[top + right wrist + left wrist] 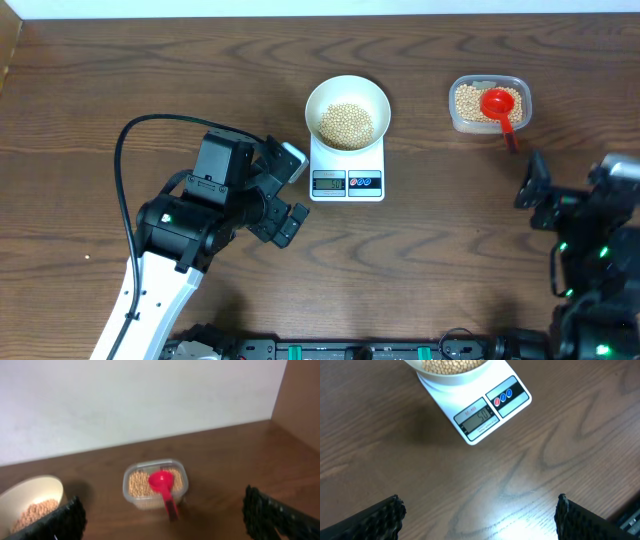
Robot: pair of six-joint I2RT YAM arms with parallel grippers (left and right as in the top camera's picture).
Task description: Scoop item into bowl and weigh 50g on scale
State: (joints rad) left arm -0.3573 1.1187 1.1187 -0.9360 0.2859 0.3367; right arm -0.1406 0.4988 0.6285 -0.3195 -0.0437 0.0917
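Note:
The white bowl (347, 92) stands on the white scale (347, 172) at table centre, with a heap of tan beans (346, 125) in it. More beans fill the clear tub (488, 122) at the back right, and a red scoop (498, 103) rests in it, handle toward the front. My left gripper (295, 192) is open, raised well above the table and left of the scale, holding nothing. In the left wrist view the scale's display (477, 416) is lit ahead of the open gripper (480, 517). My right gripper (162, 522) is open and empty, facing the tub (155, 494) and scoop (162, 482).
Brown wooden table (450, 270). A white wall (140, 395) runs behind its far edge. The bowl's rim (30, 482) shows at the left of the right wrist view. The left arm's black cable (125, 170) loops over the table at the left.

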